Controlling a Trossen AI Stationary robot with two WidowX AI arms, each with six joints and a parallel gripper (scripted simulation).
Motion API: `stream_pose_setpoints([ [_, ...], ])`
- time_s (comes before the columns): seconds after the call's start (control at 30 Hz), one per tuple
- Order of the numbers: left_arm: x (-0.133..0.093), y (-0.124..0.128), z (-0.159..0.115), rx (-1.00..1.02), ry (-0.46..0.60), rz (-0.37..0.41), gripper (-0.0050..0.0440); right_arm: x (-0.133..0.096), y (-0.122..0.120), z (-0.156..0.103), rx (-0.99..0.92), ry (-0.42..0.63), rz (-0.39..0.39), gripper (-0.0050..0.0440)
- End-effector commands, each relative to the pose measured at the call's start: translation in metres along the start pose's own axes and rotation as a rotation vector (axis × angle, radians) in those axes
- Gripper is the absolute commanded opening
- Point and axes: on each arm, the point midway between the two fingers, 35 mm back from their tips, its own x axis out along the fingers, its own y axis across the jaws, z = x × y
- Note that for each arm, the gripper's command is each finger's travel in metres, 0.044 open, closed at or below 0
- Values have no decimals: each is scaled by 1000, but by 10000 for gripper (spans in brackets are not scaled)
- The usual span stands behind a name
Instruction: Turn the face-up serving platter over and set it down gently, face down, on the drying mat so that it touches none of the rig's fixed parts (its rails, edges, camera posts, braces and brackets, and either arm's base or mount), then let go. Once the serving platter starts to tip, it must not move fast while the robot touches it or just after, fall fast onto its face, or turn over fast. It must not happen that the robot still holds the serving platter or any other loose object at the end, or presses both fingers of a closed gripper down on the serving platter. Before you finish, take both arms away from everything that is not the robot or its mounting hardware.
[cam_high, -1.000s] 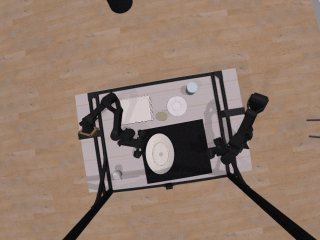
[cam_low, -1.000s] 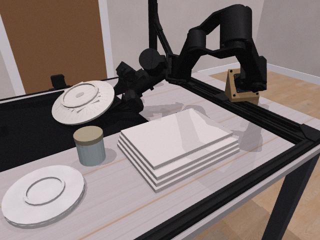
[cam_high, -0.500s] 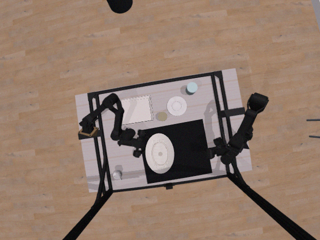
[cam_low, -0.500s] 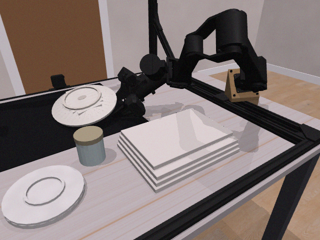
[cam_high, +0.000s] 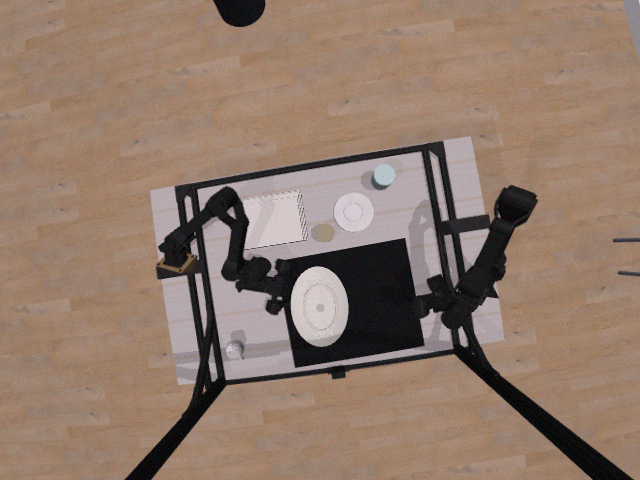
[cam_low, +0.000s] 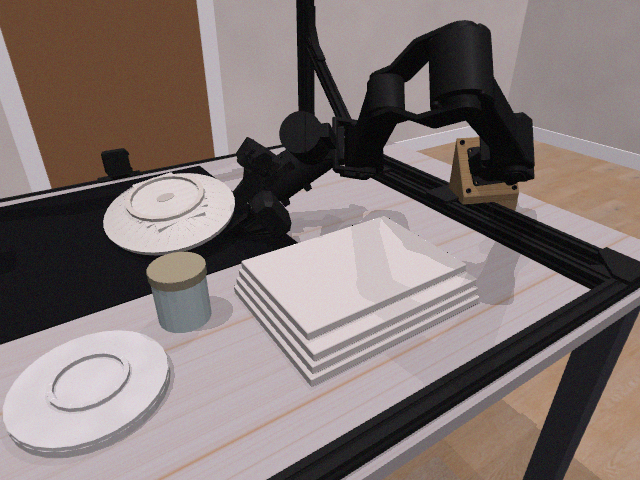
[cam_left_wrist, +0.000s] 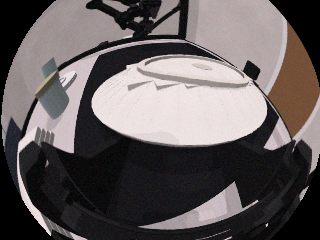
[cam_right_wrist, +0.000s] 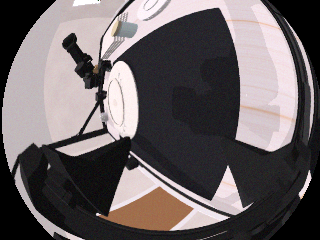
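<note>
The white oval serving platter (cam_high: 319, 330) (cam_low: 165, 227) (cam_left_wrist: 180, 115) (cam_right_wrist: 131, 95) has its underside and foot ring up, over the left-arm side of the black drying mat (cam_high: 382, 289) (cam_low: 51, 268) (cam_right_wrist: 190, 65). It leans slightly, with the edge toward the left arm raised. My left gripper (cam_high: 281, 286) (cam_low: 242, 198) is open beside and low by that raised edge. Nothing is between its fingers; whether they touch the rim from below is hidden. My right gripper (cam_high: 428, 295) (cam_right_wrist: 178, 142) is open and empty at the mat's opposite edge, away from the platter.
A stack of rectangular plates (cam_high: 276, 222) (cam_low: 356, 279) stands near the left arm. A lidded jar (cam_high: 324, 232) (cam_low: 180, 294), a round plate (cam_high: 353, 211) (cam_low: 87, 387) and a pale blue cup (cam_high: 383, 175) stand beyond the mat. A small silvery object (cam_high: 234, 348) stands near the rail corner.
</note>
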Motion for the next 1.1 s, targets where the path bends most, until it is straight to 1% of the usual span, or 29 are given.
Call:
stream_pose_setpoints([
  [0.0,1,-1,4,2,-5,-9,440,0,0,1,3,-5,1,440],
  [0.07,1,0,5,19,10,-8,440,0,0,1,3,-5,1,440],
  [0.6,1,-1,4,19,10,-8,440,0,0,1,3,-5,1,440],
  [1.07,-12,-9,-5,20,12,-8,440,0,0,1,3,-5,1,440],
])
